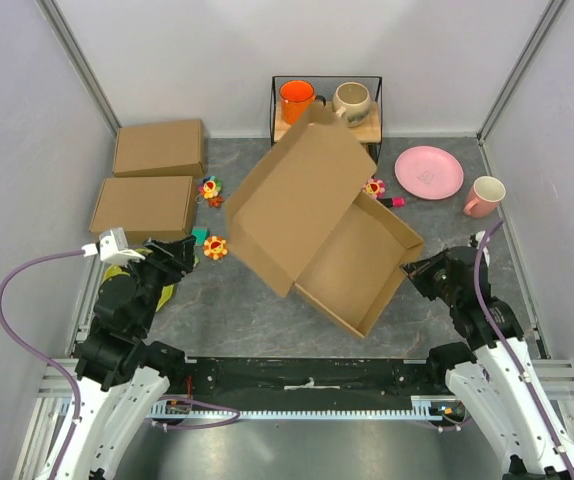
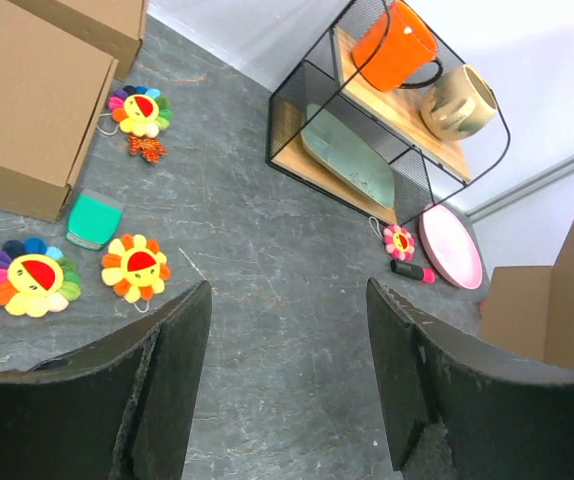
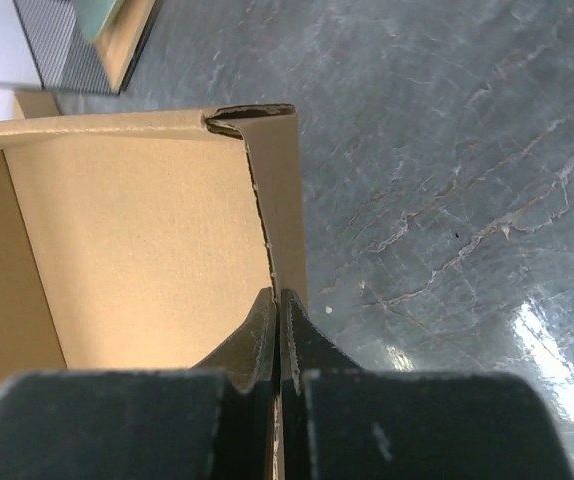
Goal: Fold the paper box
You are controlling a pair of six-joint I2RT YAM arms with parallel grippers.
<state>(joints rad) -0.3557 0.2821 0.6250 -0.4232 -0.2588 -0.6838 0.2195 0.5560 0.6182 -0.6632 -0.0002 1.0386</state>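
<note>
Nearest lens: right gripper (image 3: 278,305), fingers pressed together on the top edge of a side wall of the paper box (image 1: 352,262); the thin cardboard is pinched between them, near a corner.
Why this hold: judged a way to drag and turn the tray.
Box position: middle of the counter (image 1: 247,310), set diagonally; tray walls up, lid raised and leaning toward the back, not yet closed.
Free arm: left gripper (image 2: 287,290), jaws wide apart with nothing between them, raised well above the counter on the left, well apart from the box.
Likely reason: to pick up the yellow-green plate on the left.
Around: flower toys (image 1: 215,247) between left gripper and box; two closed boxes (image 1: 142,207) back left; wire shelf (image 1: 365,128) with mugs (image 1: 296,100) behind the lid; pink plate (image 1: 428,171) back right.
</note>
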